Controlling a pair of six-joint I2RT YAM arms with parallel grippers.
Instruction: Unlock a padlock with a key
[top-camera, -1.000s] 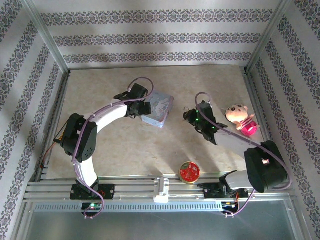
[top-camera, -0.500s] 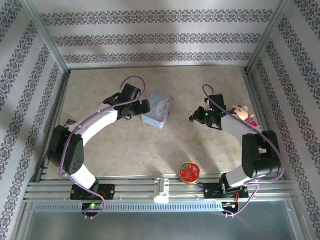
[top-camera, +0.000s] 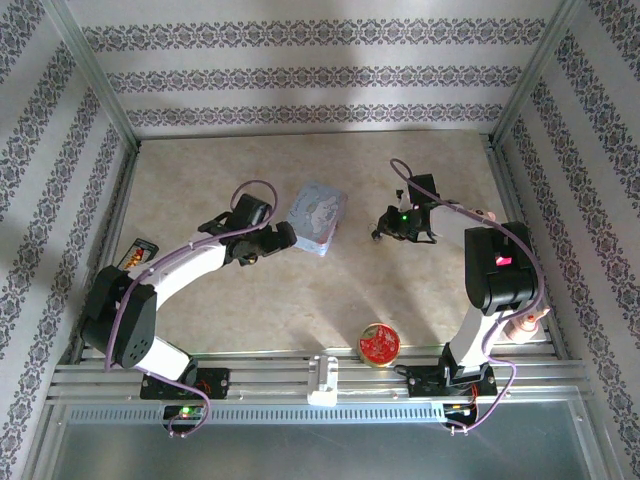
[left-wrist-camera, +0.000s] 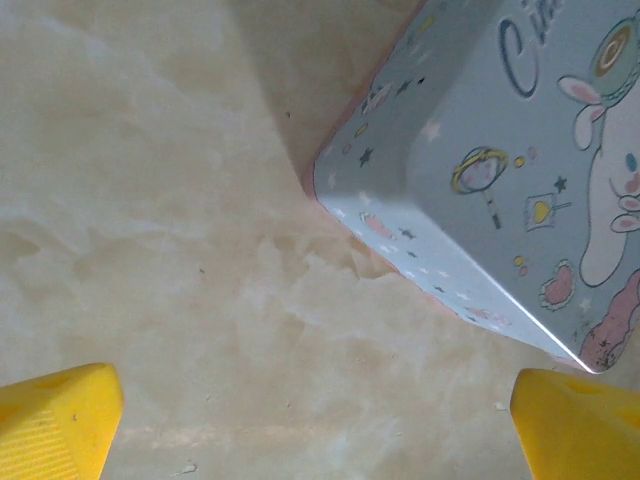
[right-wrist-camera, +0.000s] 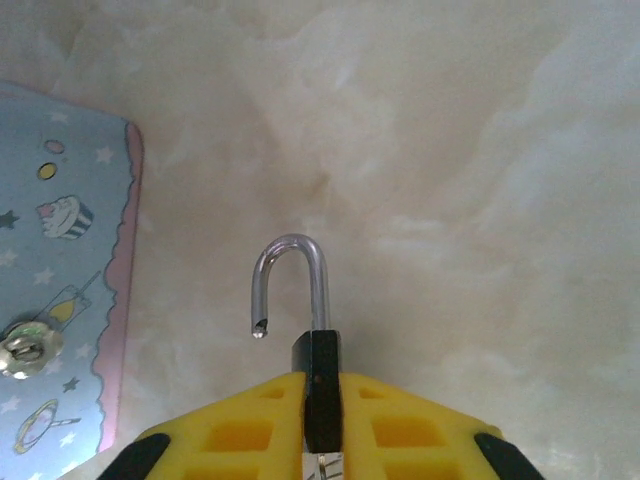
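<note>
While right wrist view shows right gripper (right-wrist-camera: 322, 400) pinching small dark padlock (right-wrist-camera: 320, 355), silvery shackle (right-wrist-camera: 290, 255) open, top view blurs it; left gripper (left-wrist-camera: 318, 425) spread wide.

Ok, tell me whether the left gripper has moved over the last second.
Yes. The left gripper has pulled back toward the near edge, from the left side of the pastel tin to just off its near-left corner.

**A:** We're seeing polished, shiny metal on the shackle (right-wrist-camera: 290, 262) of the padlock (right-wrist-camera: 322, 375), and a dark matt body.

**B:** Same here. The yellow fingers (right-wrist-camera: 235, 435) look like matt moulded plastic to us, the pastel tin (left-wrist-camera: 500, 170) glossy and printed, the tabletop (left-wrist-camera: 200, 300) smooth and marble-look.
</note>
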